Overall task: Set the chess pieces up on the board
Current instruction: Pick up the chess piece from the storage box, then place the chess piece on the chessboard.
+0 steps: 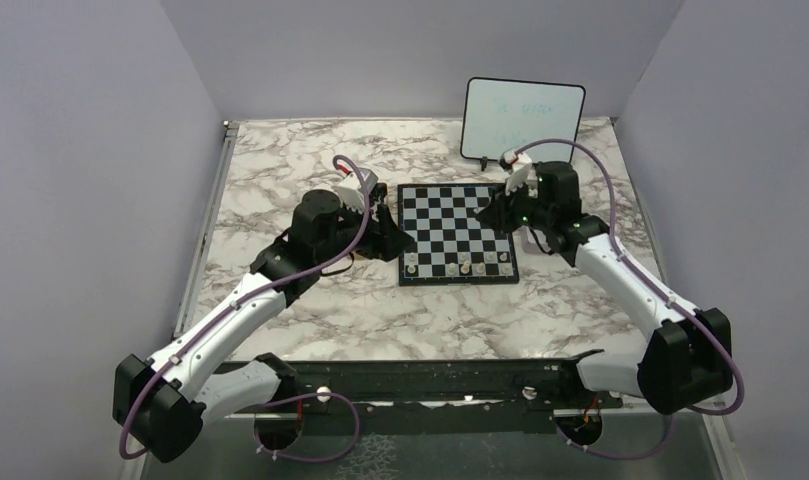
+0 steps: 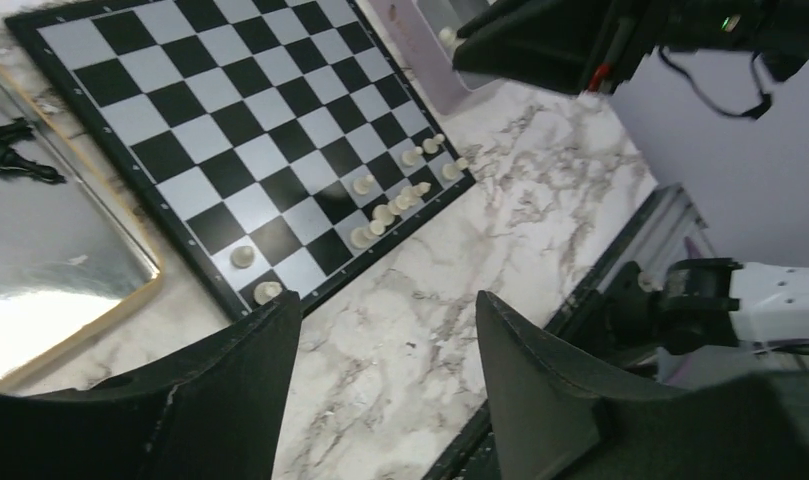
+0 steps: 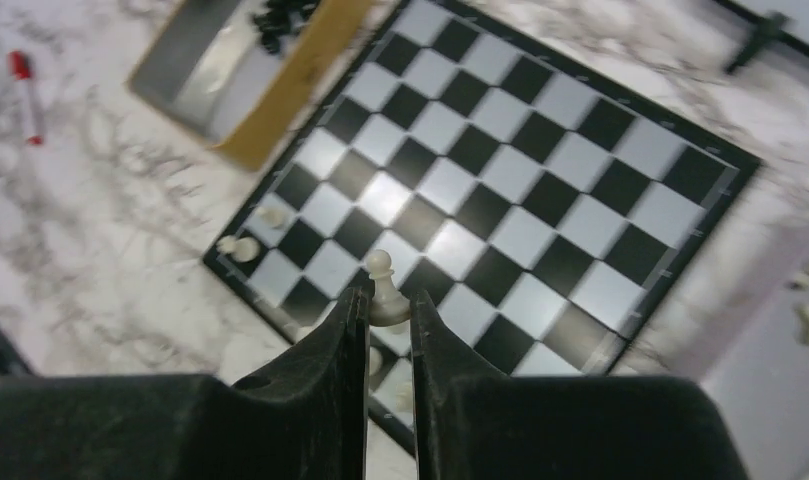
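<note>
Chess pieces [image 2: 385,212]: one white pawn [image 3: 379,285] is pinched between the right gripper's [image 3: 388,312] jaws, with the board [image 3: 520,235] below them. Left gripper [image 2: 385,335] is parted, nothing between. Handover step, likely; the pawn's to be passed to the left gripper.

The table [image 1: 280,170] is white marble veined in grey. On it, the chessboard [image 1: 457,232] shows black and white checks inside a thin black border. The chess pieces [image 2: 385,212] along its near edge are cream-white, as is the pawn [image 3: 380,268]. The tray [image 2: 50,260] by the board's left edge is silvery with a tan rim and holds black pieces [image 2: 15,160]. The whiteboard [image 1: 523,120] is white, framed in black. The marker [image 3: 25,95] is white with a red cap. The left gripper [image 2: 388,305] and right gripper [image 3: 388,300] are matte black. The arms [image 1: 230,320] are white with black joints and purple cables [image 1: 737,385].
</note>
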{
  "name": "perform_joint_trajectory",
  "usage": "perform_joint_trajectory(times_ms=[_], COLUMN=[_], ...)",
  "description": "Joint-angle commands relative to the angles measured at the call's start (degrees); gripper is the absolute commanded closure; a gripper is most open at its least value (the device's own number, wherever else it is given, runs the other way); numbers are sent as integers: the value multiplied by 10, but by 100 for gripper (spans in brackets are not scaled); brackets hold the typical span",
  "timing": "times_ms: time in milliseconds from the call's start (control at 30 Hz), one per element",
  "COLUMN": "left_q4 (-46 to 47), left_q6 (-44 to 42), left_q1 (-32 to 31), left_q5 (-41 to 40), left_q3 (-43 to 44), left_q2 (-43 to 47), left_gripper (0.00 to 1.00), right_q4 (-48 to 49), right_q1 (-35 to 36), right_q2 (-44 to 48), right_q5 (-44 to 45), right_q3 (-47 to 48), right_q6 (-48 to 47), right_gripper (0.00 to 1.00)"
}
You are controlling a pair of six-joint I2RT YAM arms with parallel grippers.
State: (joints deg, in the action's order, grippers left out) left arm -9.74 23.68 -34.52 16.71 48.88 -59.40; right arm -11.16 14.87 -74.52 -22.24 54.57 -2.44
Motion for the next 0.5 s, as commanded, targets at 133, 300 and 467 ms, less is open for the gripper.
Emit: perform_joint_trajectory(times_ms=[133, 300, 467], left_q4=[90, 88, 109], left_q6=[162, 208, 235], left_q1=[-1, -1, -1], left_q5=[100, 114, 159], left_q3=[12, 40, 67], left_q2=[-21, -60, -104], left_gripper=[53, 64, 64], right_q4=[205, 253, 282], right_q1=[82, 101, 106], right_q2=[92, 107, 117], right_q5=[-158, -202, -218], right_q3=[-102, -132, -149], right_q6=[63, 58, 68], right_gripper=[91, 91, 91])
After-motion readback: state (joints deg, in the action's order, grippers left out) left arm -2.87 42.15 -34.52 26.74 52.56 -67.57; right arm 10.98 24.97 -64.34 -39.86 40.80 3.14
